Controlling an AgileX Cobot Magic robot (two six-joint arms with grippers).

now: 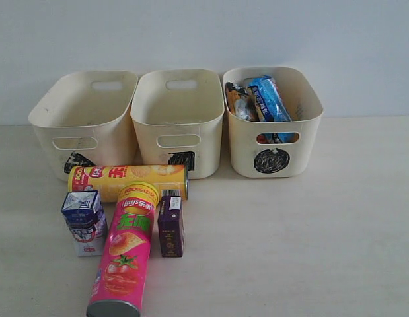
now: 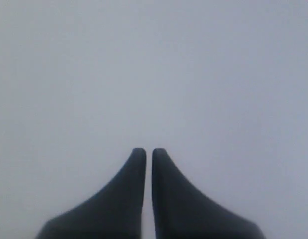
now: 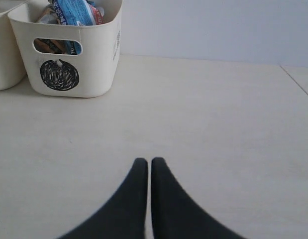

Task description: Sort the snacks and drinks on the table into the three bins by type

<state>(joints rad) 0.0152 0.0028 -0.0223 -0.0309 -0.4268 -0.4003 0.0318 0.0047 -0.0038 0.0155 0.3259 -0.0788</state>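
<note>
Three cream bins stand in a row at the back of the table (image 1: pixel 310 238): the triangle bin (image 1: pixel 85 125), the square bin (image 1: pixel 180 122) and the circle bin (image 1: pixel 273 122). The circle bin (image 3: pixel 69 47) holds the blue noodle pack (image 1: pixel 269 99) and an orange snack bag (image 1: pixel 238 102). A yellow-red chip tube (image 1: pixel 128 181) lies crosswise in front of the bins. A pink chip tube (image 1: pixel 125 251) lies lengthwise toward the front. The white-and-blue carton (image 1: pixel 84 221) and the dark purple carton (image 1: pixel 170 226) flank it. My left gripper (image 2: pixel 145 152) is shut and empty, facing a blank grey surface. My right gripper (image 3: pixel 145 162) is shut and empty, well above bare table.
A pale grey wall rises behind the bins. In the right wrist view a seam or table edge (image 3: pixel 295 79) runs along the far right side. Neither arm shows in the exterior view.
</note>
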